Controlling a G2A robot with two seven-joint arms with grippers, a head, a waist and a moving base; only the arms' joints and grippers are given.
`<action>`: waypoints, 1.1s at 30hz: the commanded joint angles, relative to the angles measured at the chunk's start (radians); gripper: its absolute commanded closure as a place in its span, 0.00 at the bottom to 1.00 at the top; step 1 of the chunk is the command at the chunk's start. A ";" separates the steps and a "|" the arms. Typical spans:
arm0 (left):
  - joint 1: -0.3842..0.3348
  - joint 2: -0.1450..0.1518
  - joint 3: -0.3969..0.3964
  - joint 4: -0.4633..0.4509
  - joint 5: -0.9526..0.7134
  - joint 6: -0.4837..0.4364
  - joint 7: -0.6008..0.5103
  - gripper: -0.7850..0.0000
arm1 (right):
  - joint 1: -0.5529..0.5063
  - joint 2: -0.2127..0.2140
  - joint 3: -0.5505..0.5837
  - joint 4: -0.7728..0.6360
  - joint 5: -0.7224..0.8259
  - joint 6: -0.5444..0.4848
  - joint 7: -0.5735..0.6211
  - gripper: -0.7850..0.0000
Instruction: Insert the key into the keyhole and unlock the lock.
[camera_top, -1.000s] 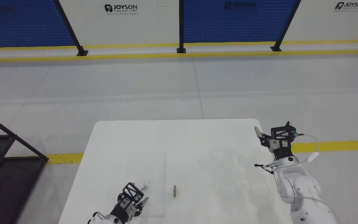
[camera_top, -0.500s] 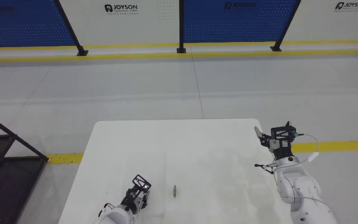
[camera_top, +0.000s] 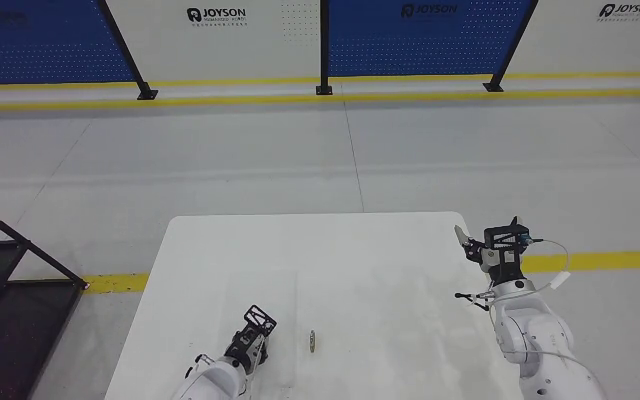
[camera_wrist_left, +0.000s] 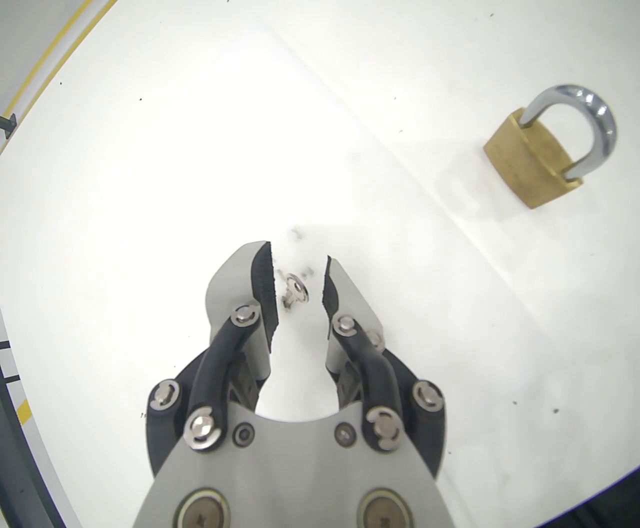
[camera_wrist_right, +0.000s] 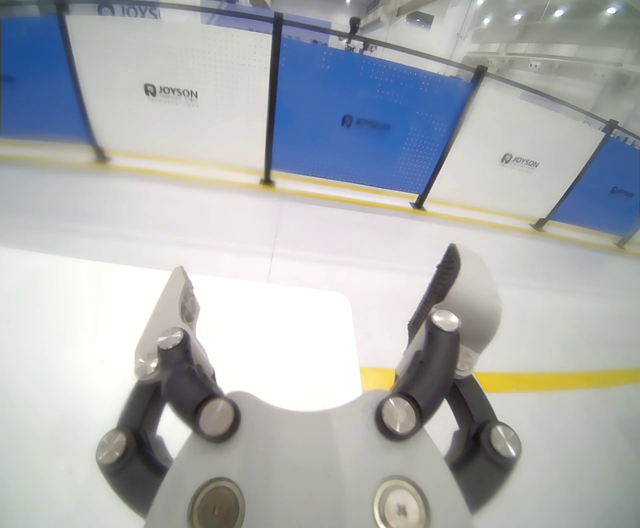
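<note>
The key lay flat on the white table, between the parted fingers of the left gripper, which gripped nothing (a small gap showed on either side). The brass padlock lay well apart on the same surface. The right gripper hung near the table's far right corner, spread wide and empty.

The top camera looks down on the white rectangular table. The left wrist camera, close over it, shares the brass padlock; the right faces outward
</note>
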 joint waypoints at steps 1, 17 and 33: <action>0.000 0.000 0.002 0.000 0.001 0.004 -0.001 0.85 | 0.000 0.000 0.000 0.000 0.000 0.000 0.000 0.00; 0.028 0.005 -0.031 -0.037 -0.018 0.020 0.015 1.00 | 0.000 0.000 0.000 0.000 0.000 0.000 0.000 0.00; 0.203 0.020 -0.179 -0.142 -0.218 -0.036 0.296 1.00 | 0.000 0.000 0.000 0.000 0.000 0.000 0.000 0.00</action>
